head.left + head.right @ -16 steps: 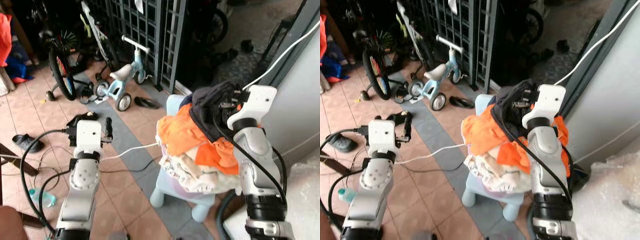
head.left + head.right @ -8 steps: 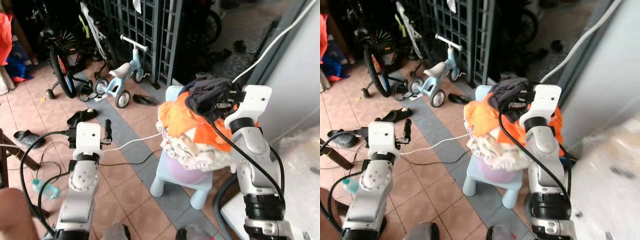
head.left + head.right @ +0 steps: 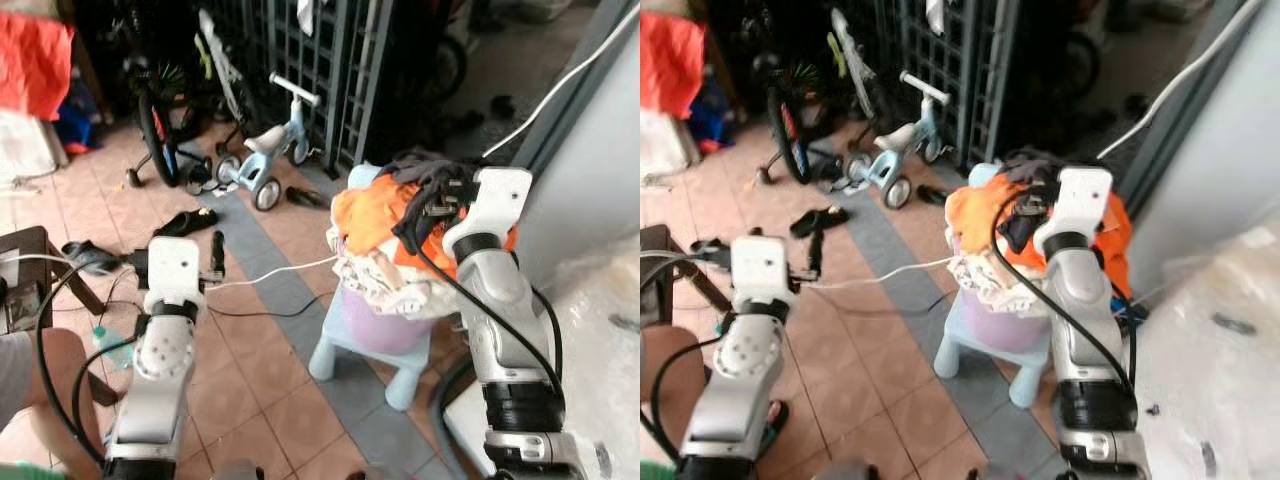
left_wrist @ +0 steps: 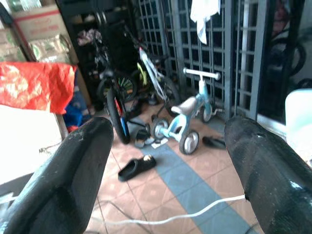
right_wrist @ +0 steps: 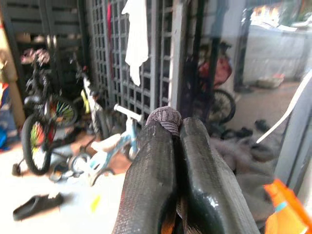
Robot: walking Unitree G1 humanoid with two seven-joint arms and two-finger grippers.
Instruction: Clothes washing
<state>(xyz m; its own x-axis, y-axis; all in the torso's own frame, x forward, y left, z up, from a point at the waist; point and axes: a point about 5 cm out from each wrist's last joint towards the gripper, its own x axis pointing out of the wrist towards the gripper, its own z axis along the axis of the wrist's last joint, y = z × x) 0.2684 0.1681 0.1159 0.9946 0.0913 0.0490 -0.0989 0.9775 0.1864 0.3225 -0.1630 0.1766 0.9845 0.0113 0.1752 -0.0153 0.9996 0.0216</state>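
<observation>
Right tool is pinched closed on a fold of the dark garment atop the laundry pile on the small stool, soft, light cloth best gripped by a bunched fold, while left tool hangs open.

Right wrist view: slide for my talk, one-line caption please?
Right gripper pinching a fold of dark grey cloth, pale blue balance bike beyond.
</observation>
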